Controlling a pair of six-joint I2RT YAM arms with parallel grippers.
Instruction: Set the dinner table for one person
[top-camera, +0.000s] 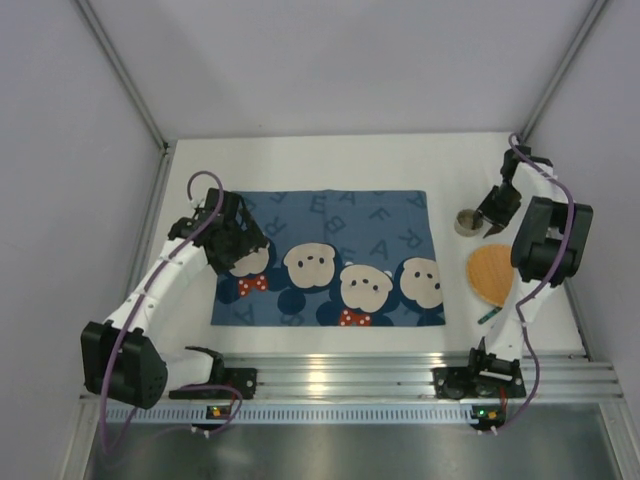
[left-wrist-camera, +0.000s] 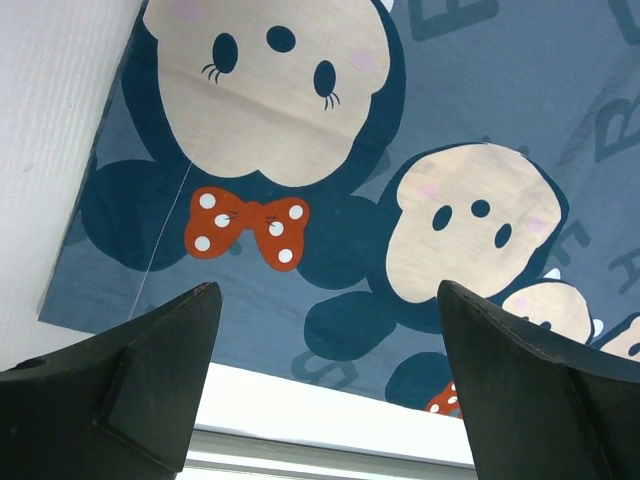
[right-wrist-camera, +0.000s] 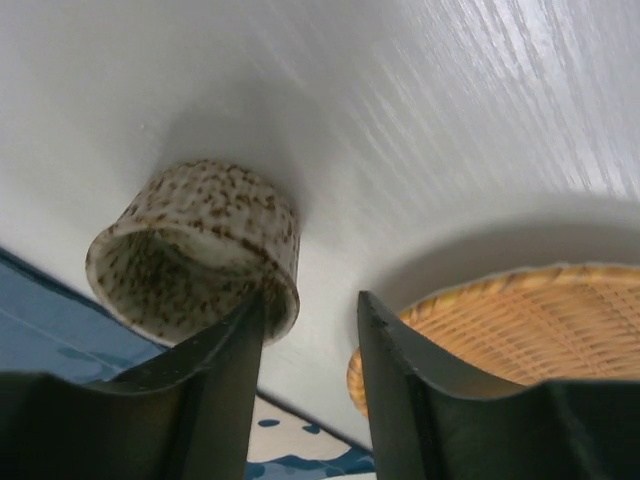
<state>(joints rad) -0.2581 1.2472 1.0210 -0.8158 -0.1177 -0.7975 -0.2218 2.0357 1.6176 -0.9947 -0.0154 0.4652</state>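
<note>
The white dinner table (top-camera: 330, 160) carries a blue bear-print placemat (top-camera: 330, 258) in its middle. My left gripper (top-camera: 236, 240) hovers over the mat's left part; in the left wrist view it (left-wrist-camera: 328, 290) is wide open and empty above the mat's leftmost bear. My right gripper (top-camera: 496, 208) is at the table's right, beside a small speckled cup (top-camera: 466, 221). In the right wrist view it (right-wrist-camera: 310, 300) is closing, one finger (right-wrist-camera: 225, 390) against the rim of the cup (right-wrist-camera: 195, 250), with only bare table (right-wrist-camera: 400, 120) between the fingers.
A round woven plate (top-camera: 493, 272) lies right of the mat, close to the cup, and shows in the right wrist view (right-wrist-camera: 520, 330). A thin green utensil (top-camera: 490, 314) lies near the plate's front. The ribbed aluminium rail (top-camera: 340, 375) runs along the near edge. Walls enclose the sides.
</note>
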